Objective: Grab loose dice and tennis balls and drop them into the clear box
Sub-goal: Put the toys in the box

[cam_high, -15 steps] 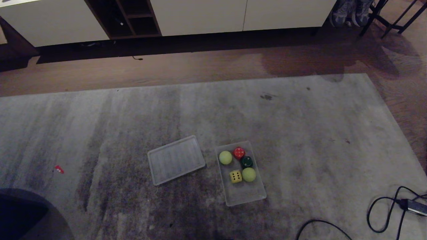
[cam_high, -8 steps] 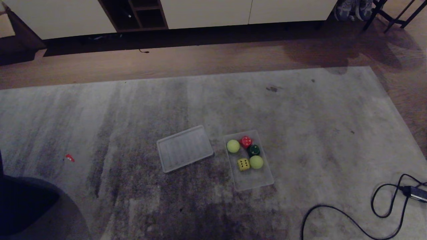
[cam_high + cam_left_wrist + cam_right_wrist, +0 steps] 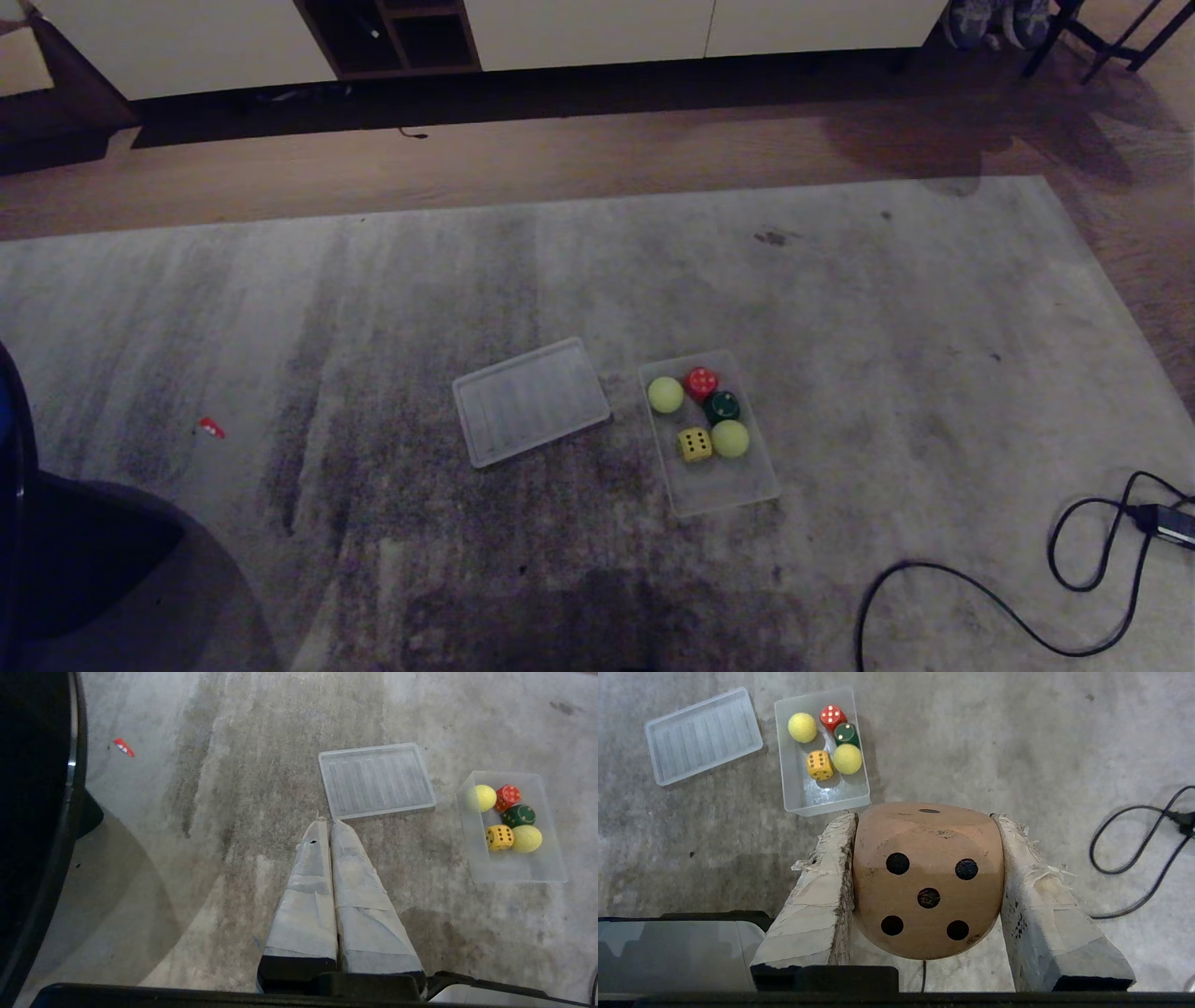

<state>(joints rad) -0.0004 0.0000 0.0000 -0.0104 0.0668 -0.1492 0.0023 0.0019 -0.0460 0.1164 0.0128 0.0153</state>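
Five pieces sit in my clear box [image 3: 724, 490] already, one brown die [image 3: 927, 882] clamped in right gripper [image 3: 924, 896], undropped; left gripper [image 3: 327, 828] closed, empty.

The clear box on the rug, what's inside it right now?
The clear box holds two tennis balls and three dice: red, dark green, yellow. Nothing looks hidden beneath them. Its lid lies alongside.

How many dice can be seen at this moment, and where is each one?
4. Three lie in the clear plastic box on the rug: a red die, a dark green die and a yellow die. A brown wooden die sits clamped in the right gripper.
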